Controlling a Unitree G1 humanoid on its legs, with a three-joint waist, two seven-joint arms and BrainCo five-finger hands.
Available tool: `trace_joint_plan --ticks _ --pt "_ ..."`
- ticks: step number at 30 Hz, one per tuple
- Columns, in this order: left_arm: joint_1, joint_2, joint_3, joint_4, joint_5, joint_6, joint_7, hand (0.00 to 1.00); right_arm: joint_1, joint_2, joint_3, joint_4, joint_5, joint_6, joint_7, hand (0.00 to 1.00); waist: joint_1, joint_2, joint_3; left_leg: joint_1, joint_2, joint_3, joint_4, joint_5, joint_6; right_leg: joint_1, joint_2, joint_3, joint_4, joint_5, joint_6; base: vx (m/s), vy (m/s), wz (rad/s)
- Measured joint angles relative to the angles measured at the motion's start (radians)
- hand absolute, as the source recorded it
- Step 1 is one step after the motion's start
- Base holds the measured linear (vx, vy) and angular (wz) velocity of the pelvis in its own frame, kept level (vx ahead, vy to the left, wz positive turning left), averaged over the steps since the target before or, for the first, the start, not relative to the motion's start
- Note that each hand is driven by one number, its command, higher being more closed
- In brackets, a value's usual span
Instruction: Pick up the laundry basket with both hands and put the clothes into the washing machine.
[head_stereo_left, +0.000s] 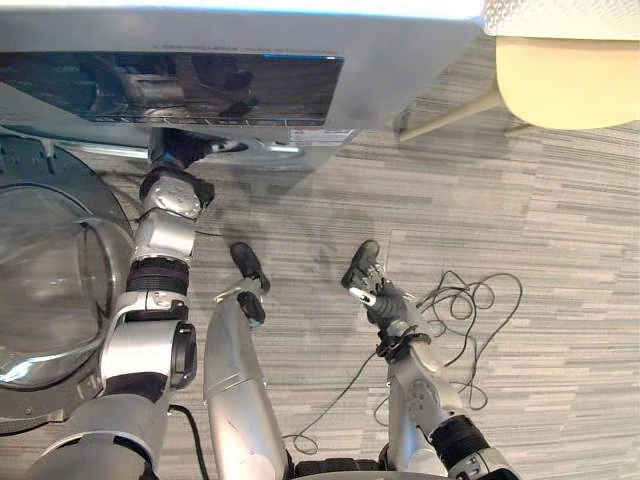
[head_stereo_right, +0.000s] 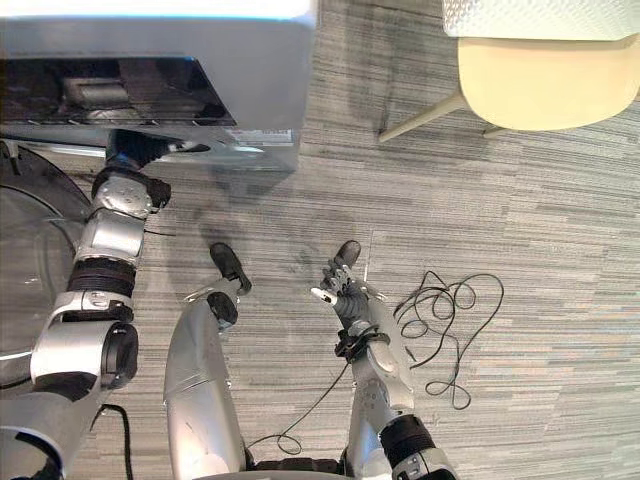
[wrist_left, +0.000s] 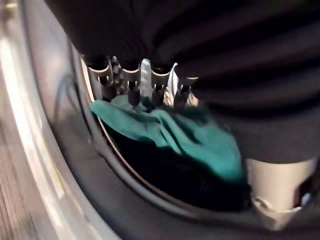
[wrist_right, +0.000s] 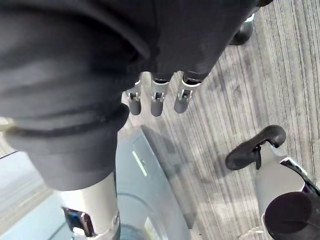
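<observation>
The washing machine (head_stereo_left: 240, 40) stands at the top of the left eye view, its round glass door (head_stereo_left: 50, 280) swung open to the left. My left arm reaches into its opening. Inside the drum, my left hand (wrist_left: 132, 85) hangs with straight fingers, their tips touching a teal cloth (wrist_left: 175, 135) that lies on dark clothes (wrist_left: 165, 175). The thumb stands apart from the fingers. My right hand (head_stereo_left: 378, 295) hovers over the striped floor in front of the machine, fingers relaxed and holding nothing; its fingers (wrist_right: 157, 97) point straight in the right wrist view.
A pale yellow chair (head_stereo_left: 570, 80) with wooden legs stands at the far right, beside the machine. The open door takes up the space at my left. Grey striped floor (head_stereo_left: 520, 200) stretches to the right.
</observation>
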Motion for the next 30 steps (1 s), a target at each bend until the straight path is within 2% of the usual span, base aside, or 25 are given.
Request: trace_joint_plan --ticks 3,5,6,7,8,10,12,16,17,18,21,22,23,24,25,26,27,28,29,30 --pt "0.14 -0.039 0.002 -0.138 -0.136 -0.024 0.023 0.0 0.001 0.002 -0.012 0.0 -0.001 0.008 -0.018 0.0 0.005 0.001 0.0 0.041 -0.002 0.001 -0.016 0.006 -0.005 0.037 0.005 -0.001 -0.013 -0.002 0.003 0.0 0.0 0.0" --pt "0.322 -0.13 -0.001 -0.255 -0.198 -0.058 0.028 0.0 0.005 0.001 -0.037 0.0 -0.002 0.019 -0.023 0.0 0.009 0.003 -0.005 0.095 -0.006 0.006 -0.026 0.009 -0.007 0.089 0.005 0.001 -0.016 -0.007 0.008 0.04 -0.002 0.02" --pt "0.366 -0.158 -0.002 -0.268 -0.205 -0.066 0.028 0.0 0.008 0.001 -0.042 0.0 -0.002 0.019 -0.023 0.0 0.01 0.004 -0.008 0.111 -0.008 0.008 -0.028 0.008 -0.007 0.102 0.004 0.001 -0.017 -0.009 0.01 0.04 0.014 0.06" --pt "0.471 -0.228 -0.01 -0.292 -0.222 -0.071 0.028 0.0 0.021 0.002 -0.058 0.0 -0.004 0.02 -0.024 0.0 0.013 0.005 -0.02 0.148 -0.021 0.009 -0.032 0.007 -0.008 0.137 -0.002 0.003 -0.014 -0.018 0.016 0.03 0.016 0.07" --pt "0.533 -0.263 -0.023 -0.294 -0.222 -0.075 0.028 0.0 0.031 0.001 -0.065 0.002 -0.01 0.021 -0.024 0.0 0.017 0.008 -0.027 0.175 -0.022 0.009 -0.031 -0.002 -0.011 0.163 -0.003 0.005 -0.01 -0.026 0.019 0.03 0.013 0.06" --pt "0.651 -0.317 -0.072 -0.295 -0.22 -0.077 0.024 0.0 0.06 -0.001 -0.079 0.008 -0.043 0.023 -0.026 0.0 0.033 0.011 -0.053 0.23 -0.025 0.009 -0.031 -0.015 -0.018 0.215 -0.005 0.008 -0.006 -0.041 0.024 0.0 0.0 0.0" --pt "0.777 -0.356 -0.133 -0.295 -0.212 -0.08 0.014 0.0 0.093 -0.005 -0.078 0.035 -0.08 0.028 -0.033 0.0 0.034 0.02 -0.084 0.305 -0.038 0.004 -0.031 -0.032 -0.027 0.29 -0.02 0.005 0.008 -0.071 0.036 0.03 -0.012 0.14" --pt "0.966 -0.367 -0.215 -0.337 -0.199 -0.089 -0.034 0.0 0.163 -0.01 -0.08 0.083 -0.122 0.045 -0.035 0.0 0.035 0.06 -0.151 0.428 -0.046 0.006 -0.037 -0.062 -0.036 0.423 -0.026 -0.004 -0.006 -0.101 0.063 0.04 0.005 0.09" --pt "1.007 -0.367 -0.236 -0.34 -0.187 -0.097 -0.061 0.0 0.189 -0.01 -0.098 0.099 -0.141 0.052 -0.035 0.0 0.036 0.074 -0.172 0.465 -0.056 0.009 -0.049 -0.064 -0.037 0.457 -0.032 -0.004 -0.016 -0.104 0.067 0.07 0.091 -0.18" --pt "1.103 -0.366 -0.283 -0.315 -0.184 -0.111 -0.135 0.0 0.225 -0.008 -0.144 0.211 -0.212 0.068 -0.043 0.0 0.039 0.106 -0.233 0.581 -0.08 0.061 -0.111 -0.068 -0.031 0.552 -0.039 0.019 -0.1 -0.066 0.095 0.07 0.117 -0.18" --pt "1.086 -0.372 -0.283 -0.263 -0.193 -0.114 -0.136 0.0 0.229 -0.004 -0.165 0.237 -0.237 0.069 -0.048 0.0 0.033 0.1 -0.241 0.618 -0.092 0.06 -0.124 -0.07 -0.028 0.594 -0.038 0.018 -0.124 -0.049 0.099 0.01 0.068 -0.05" --pt "1.087 -0.374 -0.274 -0.233 -0.193 -0.117 -0.135 0.0 0.22 0.006 -0.165 0.272 -0.238 0.072 -0.05 0.0 0.047 0.095 -0.271 0.621 -0.112 0.061 -0.158 -0.063 -0.019 0.615 -0.024 0.016 -0.184 -0.009 0.129 -0.04 0.054 -0.19" --pt "1.094 -0.387 -0.26 -0.211 -0.195 -0.123 -0.141 0.0 0.221 -0.001 -0.178 0.281 -0.238 0.083 -0.056 0.0 0.066 0.101 -0.29 0.653 -0.106 0.076 -0.222 -0.031 0.011 0.616 -0.009 0.034 -0.11 -0.021 0.168 -0.04 0.011 0.08" --pt "1.113 -0.413 -0.231 -0.207 -0.21 -0.123 -0.133 0.0 0.228 0.015 -0.187 0.3 -0.251 0.083 -0.061 0.0 0.059 0.086 -0.294 0.713 -0.138 0.054 -0.26 -0.012 0.023 0.64 -0.031 0.086 0.207 -0.114 0.191 0.09 -0.119 0.59" --pt "1.147 -0.411 -0.217 -0.219 -0.231 -0.124 -0.126 0.0 0.253 0.026 -0.183 0.323 -0.28 0.082 -0.062 0.0 0.063 0.057 -0.331 0.733 -0.183 0.033 -0.281 0.01 0.025 0.722 -0.023 0.137 0.284 -0.15 0.24 0.15 -0.164 0.92" --pt "1.165 -0.407 -0.21 -0.235 -0.237 -0.124 -0.124 0.0 0.259 0.027 -0.177 0.33 -0.285 0.083 -0.061 0.0 0.07 0.03 -0.356 0.726 -0.208 0.026 -0.276 0.017 0.022 0.758 -0.023 0.156 0.247 -0.195 0.246 0.18 -0.158 0.78" --pt "1.182 -0.409 -0.199 -0.254 -0.253 -0.125 -0.118 0.0 0.244 0.022 -0.172 0.346 -0.299 0.084 -0.059 0.0 0.091 0.003 -0.381 0.711 -0.233 0.021 -0.267 0.021 0.026 0.797 -0.017 0.16 0.178 -0.262 0.225 0.08 -0.118 0.51" --pt "1.186 -0.424 -0.192 -0.256 -0.288 -0.123 -0.11 0.0 0.192 0.011 -0.171 0.392 -0.312 0.083 -0.062 0.0 0.112 0.014 -0.391 0.701 -0.239 0.001 -0.272 0.039 0.029 0.828 -0.008 0.144 0.115 -0.284 0.195 0.0 -0.093 0.46" --pt "1.19 -0.445 -0.19 -0.258 -0.327 -0.124 -0.106 0.0 0.145 -0.018 -0.172 0.446 -0.317 0.081 -0.067 0.0 0.122 0.045 -0.395 0.69 -0.238 -0.014 -0.3 0.068 0.031 0.85 0.013 0.13 0.047 -0.288 0.188 -0.04 -0.067 0.39" --pt "1.194 -0.457 -0.186 -0.264 -0.343 -0.124 -0.107 0.0 0.116 -0.03 -0.171 0.466 -0.317 0.081 -0.068 0.0 0.132 0.056 -0.389 0.689 -0.241 -0.016 -0.317 0.086 0.034 0.862 0.02 0.125 0.013 -0.293 0.177 -0.11 -0.049 0.29"
